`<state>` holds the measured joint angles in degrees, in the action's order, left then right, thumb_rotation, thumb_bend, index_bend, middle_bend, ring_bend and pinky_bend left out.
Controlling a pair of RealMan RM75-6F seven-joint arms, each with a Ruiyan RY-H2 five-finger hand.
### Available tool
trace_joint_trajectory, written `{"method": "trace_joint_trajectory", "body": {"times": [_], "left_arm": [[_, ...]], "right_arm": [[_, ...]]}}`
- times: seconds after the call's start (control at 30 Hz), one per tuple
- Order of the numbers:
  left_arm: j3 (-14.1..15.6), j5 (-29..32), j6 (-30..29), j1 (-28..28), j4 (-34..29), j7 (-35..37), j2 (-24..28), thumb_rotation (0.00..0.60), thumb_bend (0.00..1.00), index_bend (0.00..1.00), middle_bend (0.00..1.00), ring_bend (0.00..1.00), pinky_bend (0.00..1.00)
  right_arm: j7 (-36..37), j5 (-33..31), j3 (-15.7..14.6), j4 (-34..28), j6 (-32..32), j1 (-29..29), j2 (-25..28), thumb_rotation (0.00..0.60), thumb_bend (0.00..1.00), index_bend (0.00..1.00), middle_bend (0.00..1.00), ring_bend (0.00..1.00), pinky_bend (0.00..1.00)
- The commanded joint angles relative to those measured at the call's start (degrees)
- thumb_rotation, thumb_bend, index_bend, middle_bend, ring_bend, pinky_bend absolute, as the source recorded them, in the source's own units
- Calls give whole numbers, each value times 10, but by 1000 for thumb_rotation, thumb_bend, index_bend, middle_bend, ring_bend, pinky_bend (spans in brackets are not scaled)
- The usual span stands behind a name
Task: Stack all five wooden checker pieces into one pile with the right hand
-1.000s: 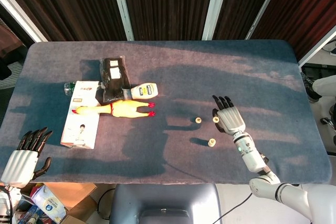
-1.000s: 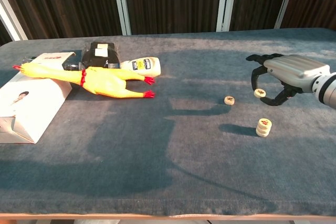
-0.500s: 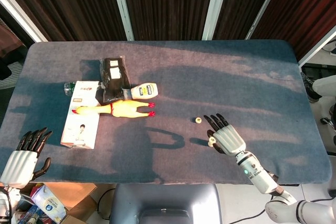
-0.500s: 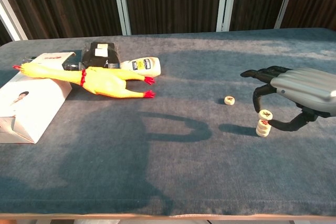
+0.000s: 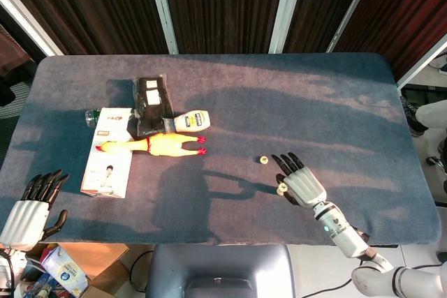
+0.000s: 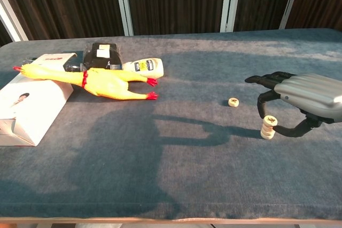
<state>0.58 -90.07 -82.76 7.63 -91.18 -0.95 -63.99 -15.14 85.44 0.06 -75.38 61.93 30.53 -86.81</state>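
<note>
Stacked low and right of centre in the chest view: a pile of checker pieces (image 6: 266, 127), apparently four high, though the exact count is hard to read. One loose checker piece (image 6: 233, 102) left, lying up and left of the pile, well apart. Right hand (image 6: 302, 97) arched over the pile, thumb and finger pinching the top piece. Left hand (image 5: 31, 207) idle at lower left, fingers together. Rubber chicken (image 6: 101, 83) far left

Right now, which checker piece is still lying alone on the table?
The single checker piece lying flat on the cloth, left of the pile beside the right robot hand; the others are stacked.
</note>
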Motion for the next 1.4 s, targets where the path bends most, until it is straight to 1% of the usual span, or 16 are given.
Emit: {"method": "trace_joint_trajectory", "body": {"times": [0.03,0.2,0.37,0.53,0.7,0.8,0.9,1.03,1.13,1.23,1.27,1.4], "left_arm": [[0,1,0,0,0,0,0,600,478,0,0,0,0],[0,0,-1,-1,0,2,0,600,478,0,0,0,0],[0,-1,-2,-1,0,3,0,600,478,0,0,0,0],[-1,-1,-2,-1,1,3,0,600,478,0,0,0,0],[0,-2,-4,-2,1,4,0,600,478,0,0,0,0],[-1,-1,-5,-2,1,5,1,600,478,0,0,0,0],[-1,-1,-5,-2,1,6,1,600,478,0,0,0,0],[-1,-1,-5,-2,1,6,1,600,478,0,0,0,0],[0,-2,-3,-1,1,4,0,600,478,0,0,0,0],[0,-2,-1,0,1,0,-1,600,479,0,0,0,0],[-1,-2,-1,0,1,-1,-2,600,479,0,0,0,0],[-2,1,0,0,2,-4,-3,600,479,0,0,0,0]], "right_arm": [[-3,0,1,2,0,0,-2,600,484,659,84,0,0],[-10,-1,2,4,0,-2,-4,600,485,604,84,0,0],[-17,-2,1,0,-1,-4,-2,600,484,580,85,0,0],[-21,-2,1,-5,-3,-5,0,600,484,523,86,0,0],[-23,-1,1,-10,1,-8,4,600,484,496,85,0,0],[-11,0,3,-19,6,-10,13,600,484,483,85,0,0],[18,-1,8,-32,10,-12,29,600,485,481,85,0,0],[52,-11,24,-44,15,-12,47,600,485,478,84,0,0],[74,-35,46,-50,5,-5,53,600,484,476,84,0,0],[57,-70,74,-42,-15,12,44,600,484,476,84,0,0],[49,-87,85,-38,-30,22,38,600,484,476,83,0,0],[13,-136,111,-19,-69,54,9,600,484,479,82,0,0]]}}
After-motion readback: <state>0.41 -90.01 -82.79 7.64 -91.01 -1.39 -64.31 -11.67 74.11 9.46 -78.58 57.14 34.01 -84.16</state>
